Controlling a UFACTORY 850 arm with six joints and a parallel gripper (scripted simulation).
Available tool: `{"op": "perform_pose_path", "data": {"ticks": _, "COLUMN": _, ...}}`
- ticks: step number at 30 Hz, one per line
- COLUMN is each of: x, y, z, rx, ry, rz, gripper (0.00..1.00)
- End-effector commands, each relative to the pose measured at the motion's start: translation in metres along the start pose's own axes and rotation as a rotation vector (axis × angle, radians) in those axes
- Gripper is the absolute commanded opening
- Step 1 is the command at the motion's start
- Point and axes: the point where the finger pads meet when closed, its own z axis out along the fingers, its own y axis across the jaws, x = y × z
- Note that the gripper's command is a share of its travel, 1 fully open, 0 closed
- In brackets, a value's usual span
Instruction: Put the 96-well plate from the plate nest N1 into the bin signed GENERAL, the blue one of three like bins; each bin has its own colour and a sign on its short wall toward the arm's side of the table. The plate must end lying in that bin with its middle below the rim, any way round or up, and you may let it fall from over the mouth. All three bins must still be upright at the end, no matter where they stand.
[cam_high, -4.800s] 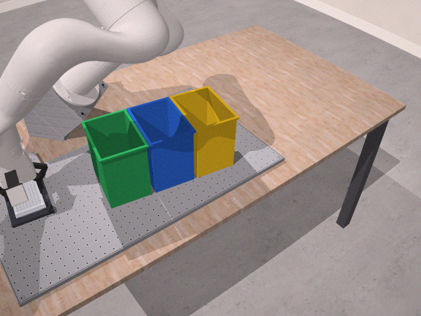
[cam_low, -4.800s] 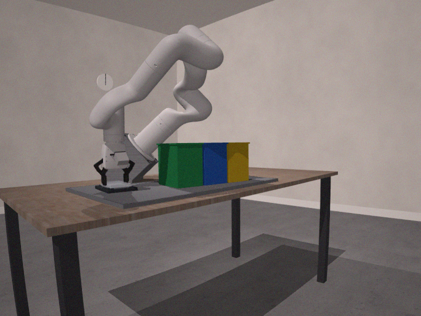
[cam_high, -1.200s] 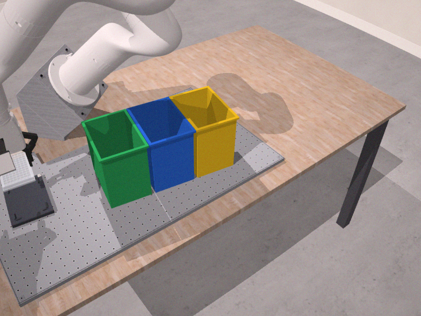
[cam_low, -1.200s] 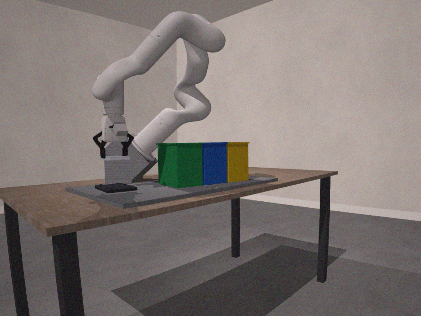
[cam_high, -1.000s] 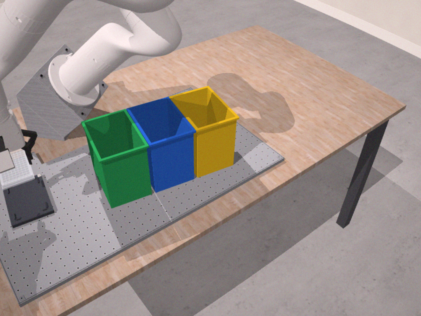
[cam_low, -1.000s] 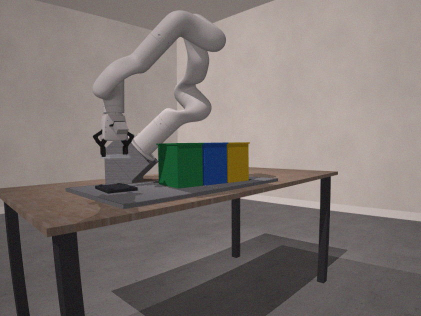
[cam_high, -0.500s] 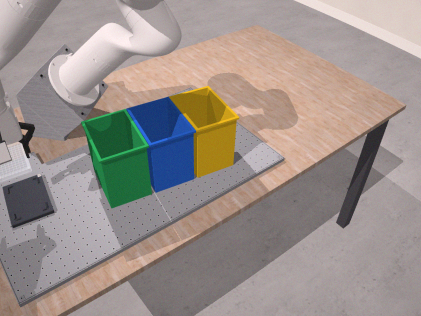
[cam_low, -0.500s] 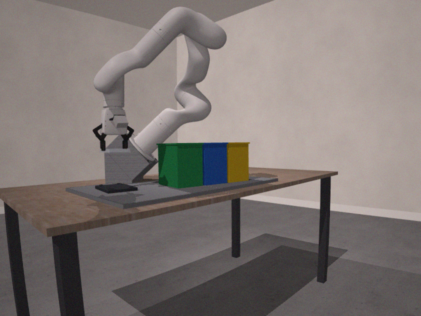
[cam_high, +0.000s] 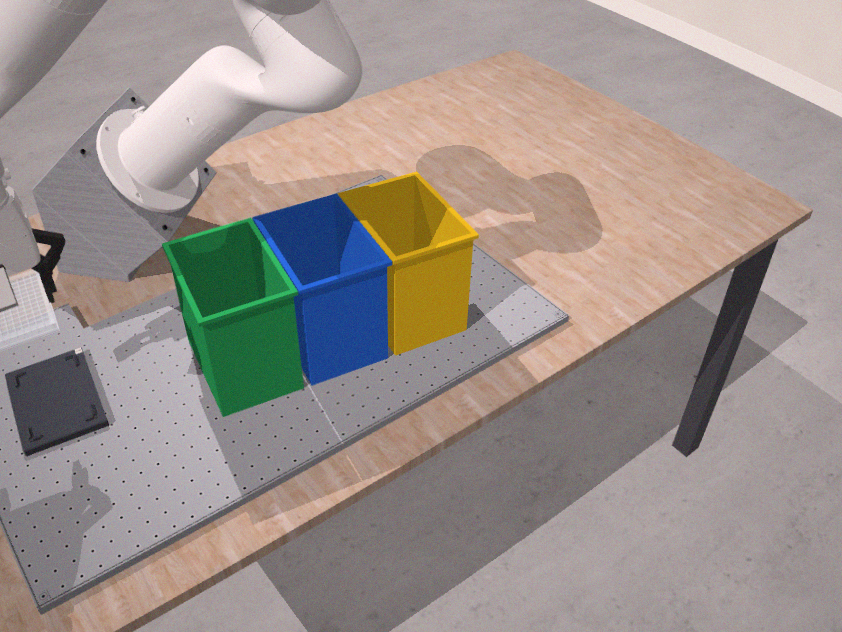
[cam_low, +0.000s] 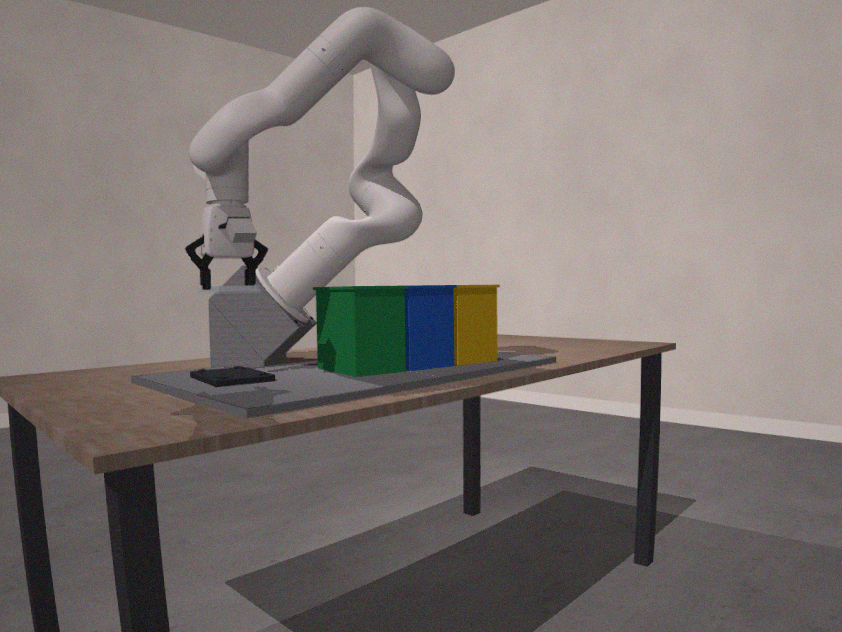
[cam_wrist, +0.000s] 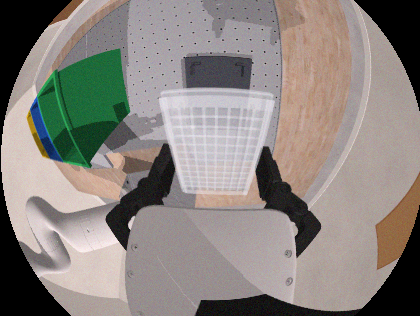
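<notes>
My gripper (cam_wrist: 215, 155) is shut on the white 96-well plate (cam_wrist: 217, 141) across its width and holds it high above the table. In the top view the plate (cam_high: 23, 309) shows at the left edge, above and behind the dark plate nest N1 (cam_high: 55, 400), which stands empty. In the exterior view the gripper (cam_low: 226, 268) hangs left of the bins, about level with their rims. The blue bin (cam_high: 329, 285) stands upright between the green bin (cam_high: 234, 312) and the yellow bin (cam_high: 425, 261). The signs on the bins are not visible.
The three bins touch side by side on the grey perforated baseplate (cam_high: 204, 435). The arm's grey base block (cam_high: 102, 204) stands behind the green bin. The green bin (cam_wrist: 83, 108) lies between the gripper and the blue bin.
</notes>
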Motion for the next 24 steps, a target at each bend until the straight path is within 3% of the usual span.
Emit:
{"op": "perform_pose_path", "data": {"ticks": 1, "x": 0.000, "y": 0.001, "z": -0.002, "rx": -0.001, "ry": 0.000, "rz": 0.000, "gripper": 0.00}}
{"op": "perform_pose_path", "data": {"ticks": 24, "x": 0.000, "y": 0.001, "z": -0.037, "rx": -0.001, "ry": 0.000, "rz": 0.000, "gripper": 0.00}}
